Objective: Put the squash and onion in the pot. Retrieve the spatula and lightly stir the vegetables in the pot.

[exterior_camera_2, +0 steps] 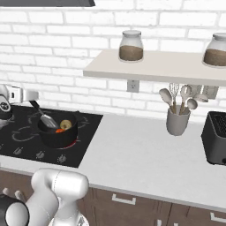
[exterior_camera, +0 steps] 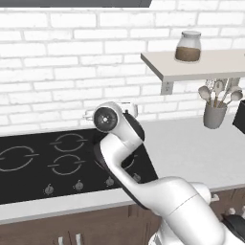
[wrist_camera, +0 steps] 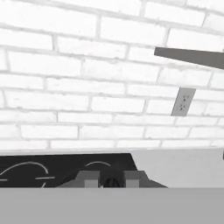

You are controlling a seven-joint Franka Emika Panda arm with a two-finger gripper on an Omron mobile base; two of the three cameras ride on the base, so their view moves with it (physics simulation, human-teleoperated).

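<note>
Low black round pot on the stove holds orange-red squash chunk, golden-tan onion ball and thin grey spatula; stirring remains, jaws' state unclear.

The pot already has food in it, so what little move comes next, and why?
Probably a gentle sweep of the spatula: its end dips into the pot, where the onion and squash already lie, so only light stirring seems left.
</note>
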